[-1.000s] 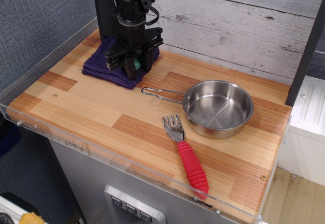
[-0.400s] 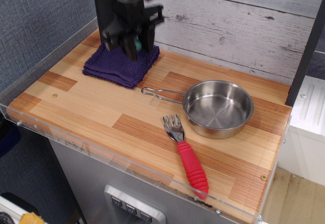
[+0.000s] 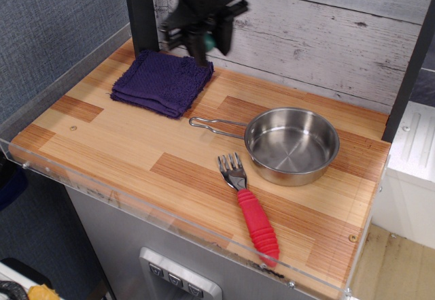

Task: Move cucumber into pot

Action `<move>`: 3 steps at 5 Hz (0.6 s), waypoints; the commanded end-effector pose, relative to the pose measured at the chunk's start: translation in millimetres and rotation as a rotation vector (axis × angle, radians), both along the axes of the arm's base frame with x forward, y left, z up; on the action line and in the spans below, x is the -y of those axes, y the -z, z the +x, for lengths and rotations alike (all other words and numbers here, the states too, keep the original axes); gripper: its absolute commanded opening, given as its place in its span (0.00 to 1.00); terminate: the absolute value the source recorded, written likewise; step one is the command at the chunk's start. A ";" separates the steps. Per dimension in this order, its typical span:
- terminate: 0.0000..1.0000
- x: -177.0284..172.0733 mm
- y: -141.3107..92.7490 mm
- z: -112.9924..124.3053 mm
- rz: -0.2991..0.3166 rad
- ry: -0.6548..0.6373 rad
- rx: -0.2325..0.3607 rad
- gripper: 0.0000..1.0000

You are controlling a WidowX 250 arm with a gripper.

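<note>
The gripper [image 3: 208,41], clenched on the cucumber [image 3: 210,41], has risen rightward off the cloth [image 3: 162,83]; pot [image 3: 292,143] and fork [image 3: 249,207] sit right, close together.

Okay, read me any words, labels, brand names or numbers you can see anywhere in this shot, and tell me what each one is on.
No readable text, number or brand mark shows anywhere.
The pot, fork and purple cloth appear unmarked.
The gripper holding the cucumber is motion-blurred; no label can be made out.
The small buttons on the panel below the table are too small to show any marking.
</note>
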State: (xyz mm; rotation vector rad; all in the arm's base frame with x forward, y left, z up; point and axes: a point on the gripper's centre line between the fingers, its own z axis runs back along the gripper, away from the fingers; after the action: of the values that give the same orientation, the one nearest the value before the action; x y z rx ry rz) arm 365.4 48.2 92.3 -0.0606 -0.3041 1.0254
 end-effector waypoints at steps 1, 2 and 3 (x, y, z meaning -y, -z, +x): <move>0.00 62.0 -22.3 -3.2 -0.004 0.166 0.059 0.00; 0.00 90.3 -18.8 -3.5 -0.006 0.252 0.049 0.00; 0.00 113.5 -11.9 -6.7 0.010 0.333 0.029 0.00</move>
State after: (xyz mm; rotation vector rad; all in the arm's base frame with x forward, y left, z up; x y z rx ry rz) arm 363.6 -66.2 88.0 -0.0922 -0.2708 0.6974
